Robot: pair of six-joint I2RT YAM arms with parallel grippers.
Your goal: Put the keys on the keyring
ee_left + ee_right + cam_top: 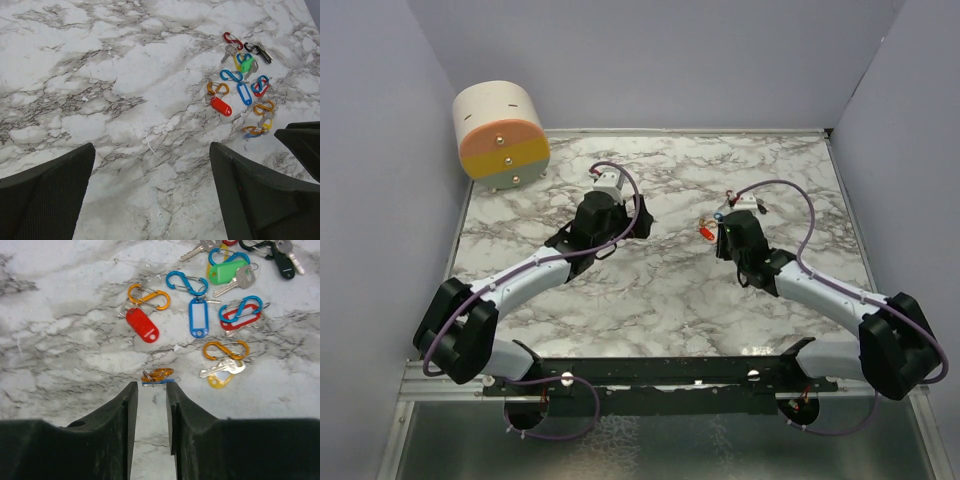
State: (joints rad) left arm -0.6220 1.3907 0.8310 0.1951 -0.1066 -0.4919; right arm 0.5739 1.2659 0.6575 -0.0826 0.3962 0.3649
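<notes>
Your right gripper (151,386), barely parted and empty, could shove the orange clip (157,375) at 12 o'clock away.

White arms (525,278) — black fingers (115,440) (purple cables (782,184)).

No legible text, no brand, no number; blue key tag (198,316) (white insert) shows no writing
</notes>
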